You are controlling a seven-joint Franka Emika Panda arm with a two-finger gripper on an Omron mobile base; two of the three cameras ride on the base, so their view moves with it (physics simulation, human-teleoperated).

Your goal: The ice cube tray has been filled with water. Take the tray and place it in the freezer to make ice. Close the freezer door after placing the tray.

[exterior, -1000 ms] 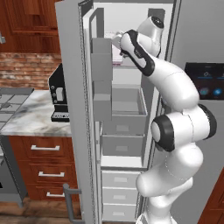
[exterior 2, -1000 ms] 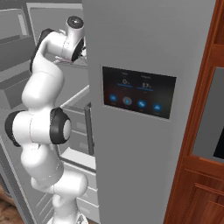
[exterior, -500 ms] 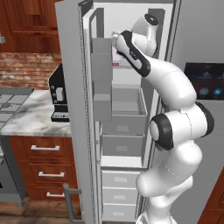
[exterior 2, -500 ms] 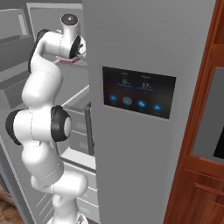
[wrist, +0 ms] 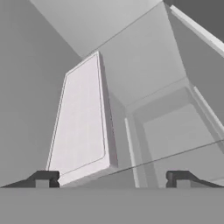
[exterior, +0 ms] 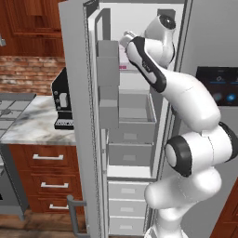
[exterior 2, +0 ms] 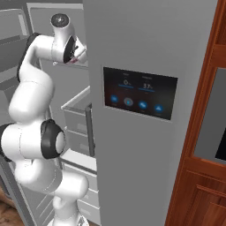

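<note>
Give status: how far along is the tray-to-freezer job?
Done: ice cube tray sits on an upper shelf inside the freezer. In hand: nothing; hand is open just behind the tray. Left: pull the arm out and shut the freezer door, which stands open.

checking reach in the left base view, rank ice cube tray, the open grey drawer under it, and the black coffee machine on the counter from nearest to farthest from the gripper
1. Ice cube tray: on the upper freezer shelf, right at the gripper.
2. Open grey drawer: in the freezer, below the tray.
3. Black coffee machine: on the counter, left beyond the freezer door.
</note>
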